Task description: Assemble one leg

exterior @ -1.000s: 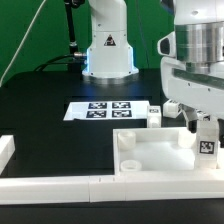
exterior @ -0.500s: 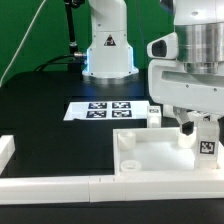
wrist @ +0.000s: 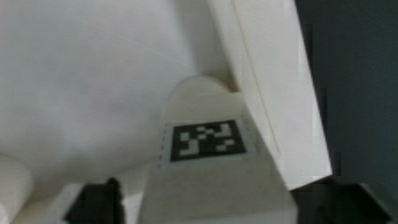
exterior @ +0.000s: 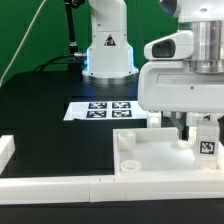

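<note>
My gripper [exterior: 203, 132] is over the near right corner of the white tray-like tabletop [exterior: 150, 158], at the exterior view's right. It is closing on a white leg [exterior: 207, 144] with a black-and-white tag, and the leg's lower end is down at the tabletop's corner. In the wrist view the leg [wrist: 214, 135] reaches out from between the two dark fingers [wrist: 103, 200], next to the tabletop's raised rim [wrist: 267, 60]. My gripper [wrist: 214, 208] is closing around its upper end. Whether the leg sits in a corner socket is hidden.
The marker board [exterior: 105, 109] lies behind the tabletop. A white rail [exterior: 50, 186] runs along the front and a white block [exterior: 5, 150] stands at the exterior view's left. The robot base [exterior: 108, 50] is at the back. Round sockets [exterior: 127, 143] show on the tabletop's left side.
The hand's body has swung toward the exterior view's left and now covers the marker board's right end. The leg and the fingers stay at the same corner.
</note>
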Action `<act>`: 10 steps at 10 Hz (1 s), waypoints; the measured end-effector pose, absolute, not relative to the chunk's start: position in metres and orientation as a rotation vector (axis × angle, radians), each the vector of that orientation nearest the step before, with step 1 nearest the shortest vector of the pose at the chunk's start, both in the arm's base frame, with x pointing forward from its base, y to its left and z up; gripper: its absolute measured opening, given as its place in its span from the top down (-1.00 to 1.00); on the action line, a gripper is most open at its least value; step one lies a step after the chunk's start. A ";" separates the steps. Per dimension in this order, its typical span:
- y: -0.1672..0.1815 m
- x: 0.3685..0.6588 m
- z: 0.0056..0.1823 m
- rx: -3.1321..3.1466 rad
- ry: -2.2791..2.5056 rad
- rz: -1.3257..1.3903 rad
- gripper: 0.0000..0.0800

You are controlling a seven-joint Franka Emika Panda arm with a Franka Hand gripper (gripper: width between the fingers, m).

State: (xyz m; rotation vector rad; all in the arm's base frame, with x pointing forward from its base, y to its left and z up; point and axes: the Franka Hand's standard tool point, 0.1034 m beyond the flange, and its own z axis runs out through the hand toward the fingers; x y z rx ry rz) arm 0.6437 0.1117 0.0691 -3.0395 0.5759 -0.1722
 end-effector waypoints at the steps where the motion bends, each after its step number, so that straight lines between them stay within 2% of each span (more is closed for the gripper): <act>1: 0.112 0.644 0.069 -3.029 0.615 -0.171 0.02; 2: 0.112 0.644 0.069 -2.989 0.765 -0.166 0.29; 5: 0.111 0.643 0.069 -2.894 1.049 -0.157 0.29; 6: 0.110 0.643 0.069 -2.781 1.325 -0.153 0.29; 10: 0.108 0.642 0.068 -2.366 1.930 -0.097 0.29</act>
